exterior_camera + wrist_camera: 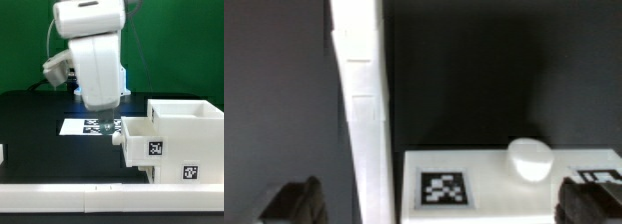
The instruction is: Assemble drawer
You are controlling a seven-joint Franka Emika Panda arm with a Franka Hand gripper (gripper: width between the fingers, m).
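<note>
The arm (pixel 92 55) hangs over the marker board (pixel 88 127), beside the casing (pixel 185 135).

- The drawer casing (pixel 188 128), a large white open-topped box, stands upright on the dark table at the exterior view's right, with a black-and-white square tag on its near face.
- A smaller white tray (pixel 143 142) sticks out of the casing's left side, also tagged.
- In the wrist view, a tray (pixel 509 180) shows a rounded white knob (pixel 530 158) and a tag.
</note>
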